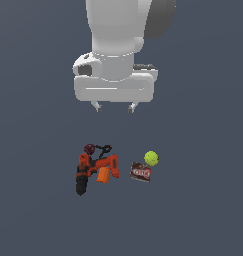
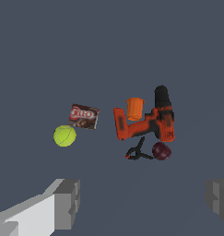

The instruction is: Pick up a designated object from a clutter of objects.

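Pincer (image 1: 114, 107) apart, holding nothing | yellow-green ball (image 1: 151, 158) beside brown packet (image 1: 141, 172) | packet lettering illegible

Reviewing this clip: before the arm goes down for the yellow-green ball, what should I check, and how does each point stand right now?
1. Gripper open and empty: ok, fingers apart, nothing between them.
2. Yellow-green ball in sight in both views: ok.
3. Gripper centred over the ball: not ok; the ball lies toward the exterior view's right of the fingers.
4. Room around the ball: cannot tell; the brown packet sits close beside it, and contact cannot be ruled out.
5. Power drill and dark red ball clear of the path: ok, both lie beyond the packet.
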Robot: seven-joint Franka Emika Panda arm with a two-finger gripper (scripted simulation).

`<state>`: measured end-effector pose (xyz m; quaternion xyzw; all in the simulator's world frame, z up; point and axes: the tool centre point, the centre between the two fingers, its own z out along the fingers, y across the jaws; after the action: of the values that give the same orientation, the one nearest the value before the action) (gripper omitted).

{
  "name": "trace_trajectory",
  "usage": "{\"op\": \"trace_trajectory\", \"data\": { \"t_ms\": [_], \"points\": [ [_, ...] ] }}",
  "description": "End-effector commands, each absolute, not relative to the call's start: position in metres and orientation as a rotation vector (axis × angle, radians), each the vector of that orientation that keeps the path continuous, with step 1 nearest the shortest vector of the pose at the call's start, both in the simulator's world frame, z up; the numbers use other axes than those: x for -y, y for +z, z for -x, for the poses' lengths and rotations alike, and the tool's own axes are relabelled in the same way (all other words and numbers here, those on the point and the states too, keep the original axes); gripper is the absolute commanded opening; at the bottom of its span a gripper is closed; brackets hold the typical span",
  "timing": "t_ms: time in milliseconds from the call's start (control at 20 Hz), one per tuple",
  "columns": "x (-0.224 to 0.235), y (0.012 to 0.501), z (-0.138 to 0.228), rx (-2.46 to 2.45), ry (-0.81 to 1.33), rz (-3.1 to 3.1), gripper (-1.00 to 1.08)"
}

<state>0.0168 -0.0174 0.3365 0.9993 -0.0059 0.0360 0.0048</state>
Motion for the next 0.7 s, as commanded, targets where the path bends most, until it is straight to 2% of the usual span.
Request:
{"op": "trace_trajectory", "data": {
  "t_ms": [0,650],
  "points": [
    [0.017,0.336,-0.017,0.019,0.113,-3.13,1.0],
    [0.035,0.327,-0.013,0.135,0.078,-3.149,1.0]
  ]
}}
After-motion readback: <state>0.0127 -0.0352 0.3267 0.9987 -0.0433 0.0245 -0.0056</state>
